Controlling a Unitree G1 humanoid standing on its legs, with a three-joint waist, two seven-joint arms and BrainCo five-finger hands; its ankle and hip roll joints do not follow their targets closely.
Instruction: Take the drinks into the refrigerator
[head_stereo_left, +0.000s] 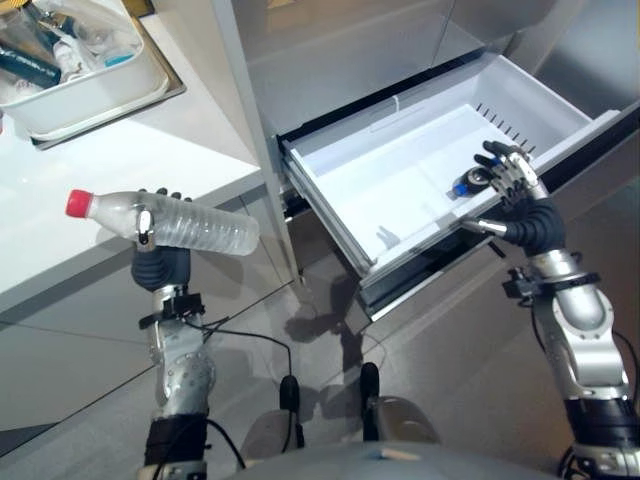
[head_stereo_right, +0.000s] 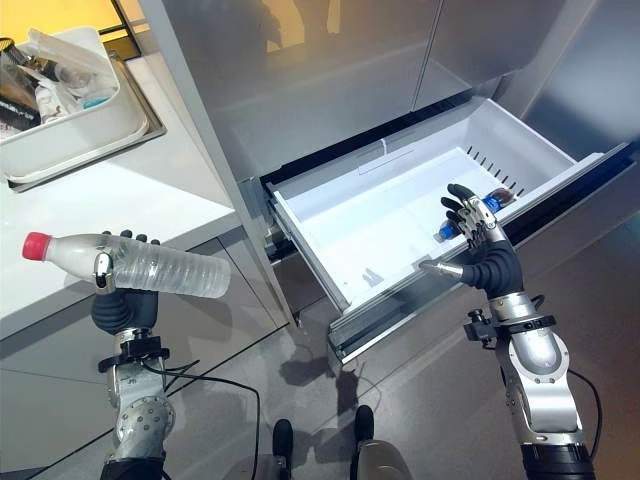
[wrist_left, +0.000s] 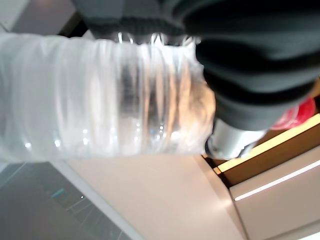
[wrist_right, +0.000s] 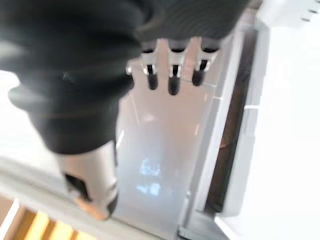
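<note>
One clear bottle (head_stereo_left: 165, 221), gripped horizontally in the left hand (head_stereo_left: 158, 262); right hand (head_stereo_left: 515, 195) loose-fingered over the open drawer's (head_stereo_left: 345, 215) right corner. Lower the bottle level inside the front edge.

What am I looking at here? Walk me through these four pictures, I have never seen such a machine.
This is a humanoid robot with two silver-grey arms and fingered hands. Two pictures come from cameras on its head, looking down; the other two come from cameras on its wrists, very close to each hand.

The left hand is curled round a clear plastic bottle with a red cap, held sideways in front of a white counter. On that counter sits a white tub of clutter.

The right hand is open, fingers spread, above the pulled-out white drawer of a silver refrigerator. In the drawer lies a small dark bottle with a blue cap, partly hidden behind the fingers.
</note>
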